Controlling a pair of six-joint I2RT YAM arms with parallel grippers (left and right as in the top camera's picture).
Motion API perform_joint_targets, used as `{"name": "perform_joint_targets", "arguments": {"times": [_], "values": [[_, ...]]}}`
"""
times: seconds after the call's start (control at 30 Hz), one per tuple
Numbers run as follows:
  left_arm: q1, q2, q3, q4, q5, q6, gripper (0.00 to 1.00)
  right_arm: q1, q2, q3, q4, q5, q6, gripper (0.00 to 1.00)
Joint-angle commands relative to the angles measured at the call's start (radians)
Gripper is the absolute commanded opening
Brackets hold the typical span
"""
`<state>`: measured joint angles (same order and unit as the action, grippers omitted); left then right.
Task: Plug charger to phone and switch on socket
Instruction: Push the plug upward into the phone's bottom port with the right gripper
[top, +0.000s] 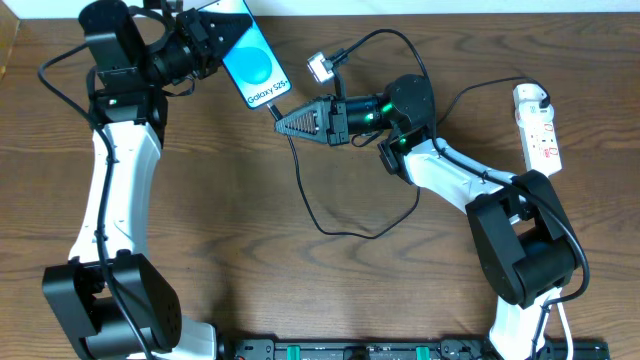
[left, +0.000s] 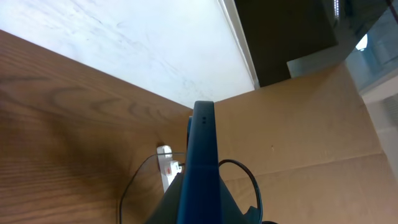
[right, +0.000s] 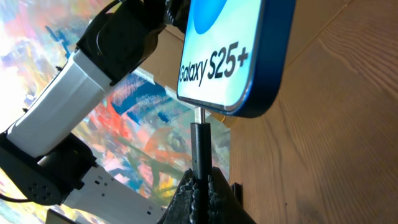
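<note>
right end effector (right: 200, 186): clenched on the charger connector tip (right: 199, 146), which juts straight ahead of its fingers
phone (right: 236, 56): just beyond that tip, grasped by the left end effector (top: 205, 45)
plugging: the tip meets the phone's bottom edge; whether it is fully seated, cannot tell
socket (top: 537, 125): well behind the right end effector on the counter (top: 250, 280); switching on likely remains

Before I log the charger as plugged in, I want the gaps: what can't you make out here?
- Port seating: right wrist view, the phone's bottom edge hides where the connector tip ends.
- Switch positions on the socket: overhead, too small; left wrist, the phone covers most of it.
- Hold of the left gripper: overhead, its dark body covers the phone's top end.
</note>
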<state>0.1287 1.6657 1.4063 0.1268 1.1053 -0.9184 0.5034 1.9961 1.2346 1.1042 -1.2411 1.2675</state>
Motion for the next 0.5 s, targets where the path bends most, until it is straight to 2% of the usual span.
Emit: {"name": "perform_joint_targets", "arguments": {"times": [0.0, 0.47], "values": [[-0.002, -0.007, 0.011, 0.004, 0.004, 0.008, 0.07, 0.004, 0.001, 0.009, 0.002, 0.012, -0.016, 0.01], [-0.001, -0.007, 0.011, 0.005, -0.025, 0.009, 0.07, 0.004, 0.001, 0.009, 0.002, 0.008, -0.016, 0.01]]}}
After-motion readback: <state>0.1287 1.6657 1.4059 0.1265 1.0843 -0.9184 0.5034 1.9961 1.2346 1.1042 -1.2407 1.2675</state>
